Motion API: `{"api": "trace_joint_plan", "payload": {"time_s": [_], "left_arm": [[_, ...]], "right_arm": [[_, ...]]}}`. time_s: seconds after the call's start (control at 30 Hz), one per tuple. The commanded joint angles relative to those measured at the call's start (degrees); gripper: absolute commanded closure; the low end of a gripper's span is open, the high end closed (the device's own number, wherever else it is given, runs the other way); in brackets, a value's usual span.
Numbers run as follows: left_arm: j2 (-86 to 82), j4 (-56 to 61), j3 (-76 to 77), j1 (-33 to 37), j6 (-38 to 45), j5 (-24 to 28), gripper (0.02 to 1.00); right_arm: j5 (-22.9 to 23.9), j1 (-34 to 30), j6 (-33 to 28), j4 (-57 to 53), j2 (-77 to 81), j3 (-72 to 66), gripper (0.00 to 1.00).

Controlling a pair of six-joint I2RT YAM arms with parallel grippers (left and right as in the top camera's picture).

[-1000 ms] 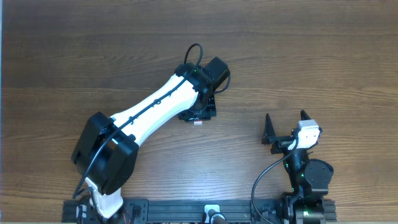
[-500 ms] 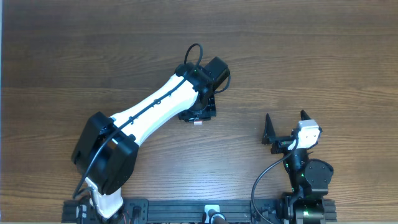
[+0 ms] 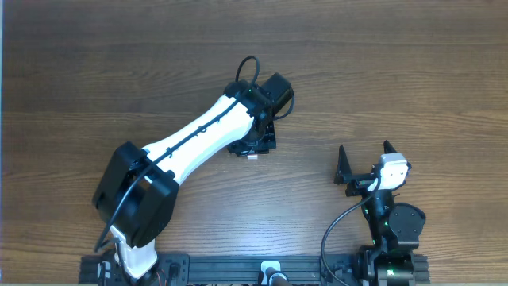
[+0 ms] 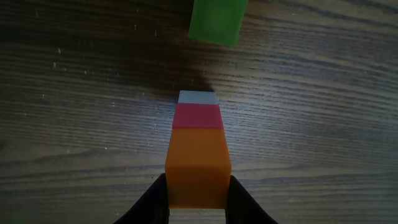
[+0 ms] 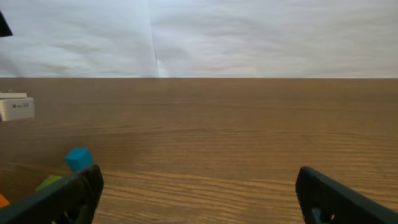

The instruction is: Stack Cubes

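Note:
In the left wrist view an orange cube (image 4: 196,165) sits on a red cube (image 4: 197,116), which rests on a pale grey cube (image 4: 198,97), forming one stack on the wooden table. My left gripper (image 4: 196,190) is shut on the orange cube, one finger against each side. Just beyond the stack a green cube (image 4: 217,20) lies on the table. From above, the left arm covers the stack near the table's middle, with the left gripper (image 3: 252,145) under its wrist. My right gripper (image 3: 363,151) stands open at the lower right, holding nothing. Its wrist view catches a blue cube (image 5: 79,158) and the green cube (image 5: 47,182).
The wooden table (image 3: 397,71) stretches bare around both arms. The left gripper's pale wrist camera shows at the left edge of the right wrist view, in front of a pale wall.

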Motion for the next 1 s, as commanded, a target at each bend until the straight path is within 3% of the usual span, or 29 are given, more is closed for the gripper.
{"api": "trace_joint_plan", "payload": {"time_s": [0.03,0.33,0.77,0.87,1.0], "left_arm": [[1.0,0.1,-0.5,0.3,0.6,-1.3,0.783],[1.0,0.1,-0.5,0.3,0.2,-1.7,0.766],[1.0,0.1,-0.5,0.3,0.2,-1.7,0.557],[1.0,0.1,-0.5,0.3,0.2,-1.7,0.424],[1.0,0.1,-0.5,0.3,0.2,-1.5,0.04]], "right_arm": [[-0.2,-0.3,-0.5,-0.2,-0.3,-0.3,0.007],[-0.2,-0.3,-0.5,-0.2,-0.3,-0.3,0.007],[-0.2,-0.3,-0.5,-0.2,-0.3,-0.3,0.009],[-0.2,-0.3,-0.5,-0.2,-0.3,-0.3,0.007],[-0.2,-0.3,-0.5,-0.2,-0.3,-0.3,0.009]]}}
